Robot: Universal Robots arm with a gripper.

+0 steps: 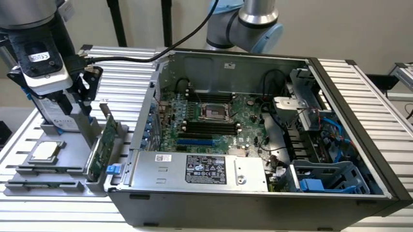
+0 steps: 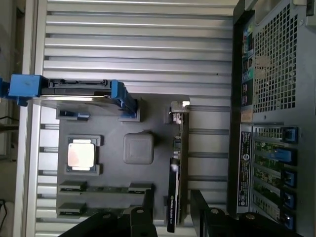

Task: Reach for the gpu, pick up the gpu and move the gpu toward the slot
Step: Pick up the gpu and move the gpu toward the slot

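The gpu (image 1: 103, 145) is a thin green card standing on edge in the grey holder (image 1: 72, 170), at the exterior view's left beside the computer case. The wrist view shows the gpu (image 2: 177, 168) edge-on, its silvery bracket (image 2: 178, 109) at one end. My gripper (image 1: 72, 108) hangs above the holder, a little higher than the card. In the wrist view the gripper (image 2: 173, 217) is open, one finger on each side of the card's line and not touching it. A blue slot (image 1: 193, 142) lies on the motherboard inside the case.
A silver hard drive (image 2: 74, 91) with blue rails stands in the same holder, close to my gripper (image 1: 51, 113). A square processor chip (image 1: 45, 151) lies flat beside it. The open case (image 1: 258, 203) has cables and a drive cage at the exterior view's right.
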